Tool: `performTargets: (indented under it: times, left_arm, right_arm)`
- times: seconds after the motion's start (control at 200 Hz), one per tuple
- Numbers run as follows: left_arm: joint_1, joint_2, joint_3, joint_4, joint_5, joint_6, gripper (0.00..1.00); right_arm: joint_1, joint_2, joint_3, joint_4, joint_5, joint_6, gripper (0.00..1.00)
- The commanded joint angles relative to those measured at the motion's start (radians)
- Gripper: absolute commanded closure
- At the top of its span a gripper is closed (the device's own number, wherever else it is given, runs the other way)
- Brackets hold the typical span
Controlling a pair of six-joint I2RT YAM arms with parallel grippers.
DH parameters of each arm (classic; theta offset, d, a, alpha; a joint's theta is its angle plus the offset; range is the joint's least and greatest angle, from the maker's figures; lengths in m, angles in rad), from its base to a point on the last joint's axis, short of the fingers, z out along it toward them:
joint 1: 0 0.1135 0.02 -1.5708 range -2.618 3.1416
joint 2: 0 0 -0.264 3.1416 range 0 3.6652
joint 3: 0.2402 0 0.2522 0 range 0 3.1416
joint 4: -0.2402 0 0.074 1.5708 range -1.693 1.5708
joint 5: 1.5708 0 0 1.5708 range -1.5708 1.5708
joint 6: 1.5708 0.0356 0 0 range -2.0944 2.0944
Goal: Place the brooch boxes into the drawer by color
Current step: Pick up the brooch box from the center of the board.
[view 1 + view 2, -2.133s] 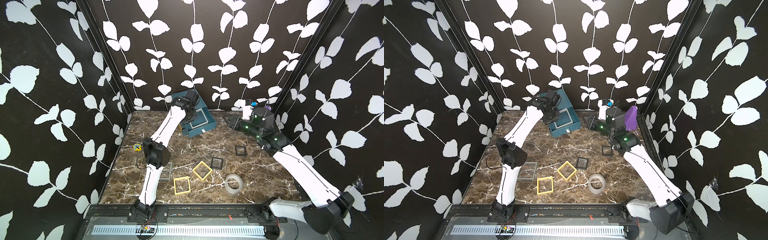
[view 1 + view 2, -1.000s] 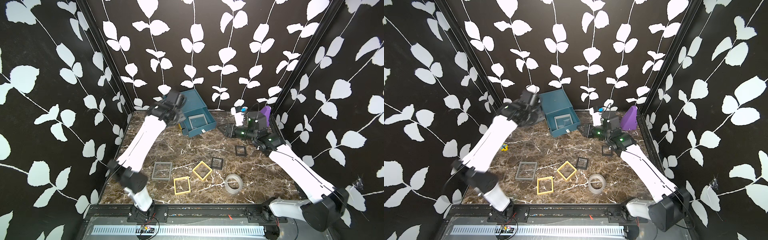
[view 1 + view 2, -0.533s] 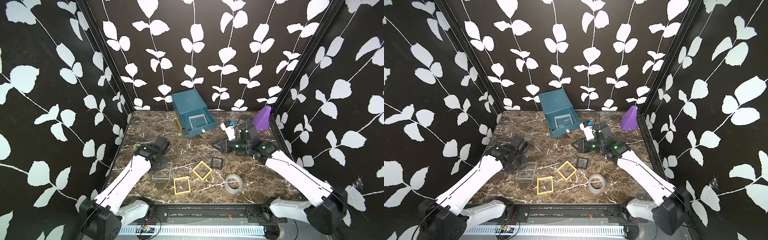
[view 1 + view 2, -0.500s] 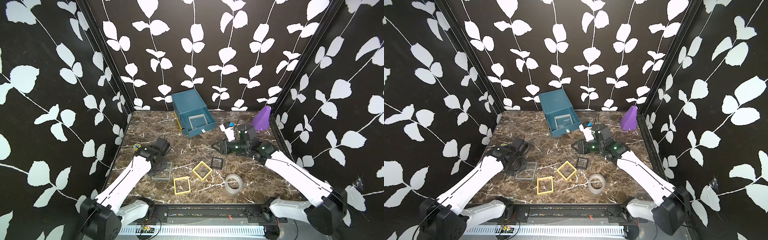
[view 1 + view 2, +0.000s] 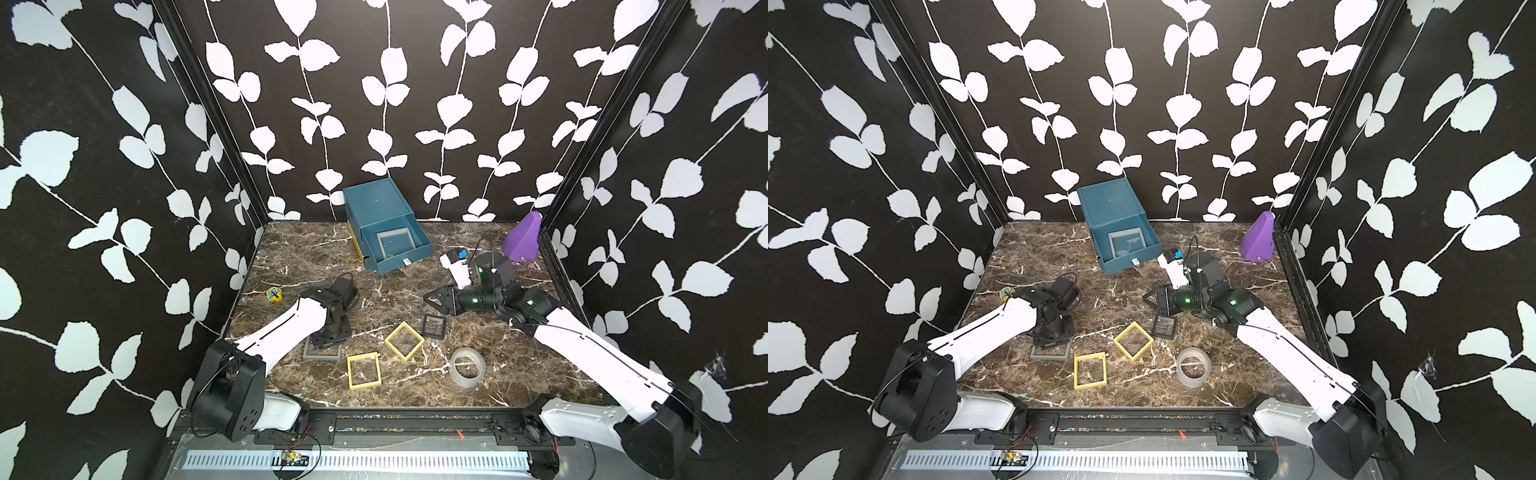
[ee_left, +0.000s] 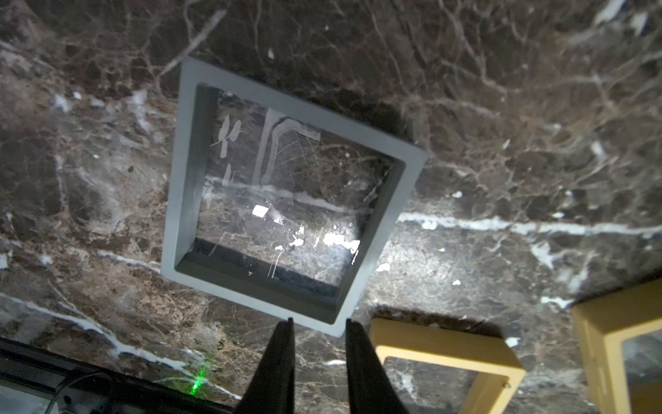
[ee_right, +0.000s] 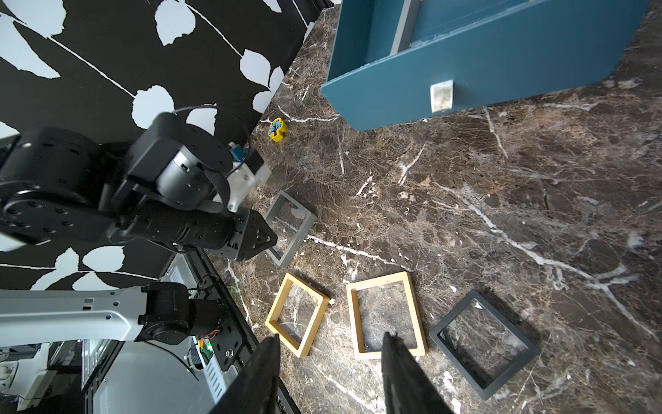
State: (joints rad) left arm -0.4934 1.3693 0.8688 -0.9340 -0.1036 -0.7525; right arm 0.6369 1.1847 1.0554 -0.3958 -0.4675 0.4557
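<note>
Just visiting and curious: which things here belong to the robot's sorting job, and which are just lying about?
Belong to the job: teal drawer chest, grey box already inside, loose grey box, two yellow boxes, black box.
Lying about: tape roll, purple wedge, small yellow token.

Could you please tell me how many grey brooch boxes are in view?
2. One grey brooch box lies in the pulled-out drawer; the other lies on the table at the left pincer's tips. Others may be hidden from view.

teal drawer (image 5: 1130, 262) open, grey box (image 5: 1128, 244) inside
</note>
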Motion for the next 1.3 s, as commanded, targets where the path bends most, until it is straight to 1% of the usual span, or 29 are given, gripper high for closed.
performTargets:
  times: [0.0, 0.14, 0.235, 0.34, 0.485, 0.63, 0.905, 1.23, 1.295]
  left_arm:
    - [-0.011, -0.037, -0.037, 0.046, 0.035, 0.128, 0.77]
    - [-0.028, -0.029, -0.054, 0.07, 0.063, 0.204, 0.76]
    - [-0.032, -0.013, -0.07, 0.078, 0.079, 0.225, 0.74]
    - [-0.036, -0.004, -0.079, 0.079, 0.058, 0.232, 0.7]
    - [-0.036, 0.012, -0.075, 0.095, 0.041, 0.259, 0.7]
    - [-0.035, 0.037, -0.071, 0.099, 0.033, 0.285, 0.75]
    - [-0.036, 0.06, -0.08, 0.124, 0.029, 0.294, 0.8]
    - [-0.037, 0.098, -0.072, 0.136, 0.025, 0.297, 0.83]
    - [-0.039, 0.101, -0.071, 0.141, 0.025, 0.296, 0.84]
  right_arm:
    - [0.007, -0.018, -0.017, -0.002, 0.004, -0.014, 0.52]
    - [0.007, -0.014, -0.022, 0.003, 0.007, -0.007, 0.52]
    - [0.007, -0.007, -0.019, 0.012, 0.006, 0.0, 0.52]
    - [0.007, -0.003, -0.014, 0.02, 0.003, 0.006, 0.52]
    - [0.007, -0.001, -0.016, 0.025, -0.005, 0.013, 0.52]
    - [0.007, -0.006, -0.025, 0.031, -0.007, 0.022, 0.52]
    - [0.007, -0.014, -0.038, 0.047, 0.0, 0.043, 0.52]
    - [0.007, -0.014, -0.036, 0.045, 0.002, 0.044, 0.52]
    - [0.007, -0.014, -0.039, 0.045, 0.001, 0.044, 0.52]
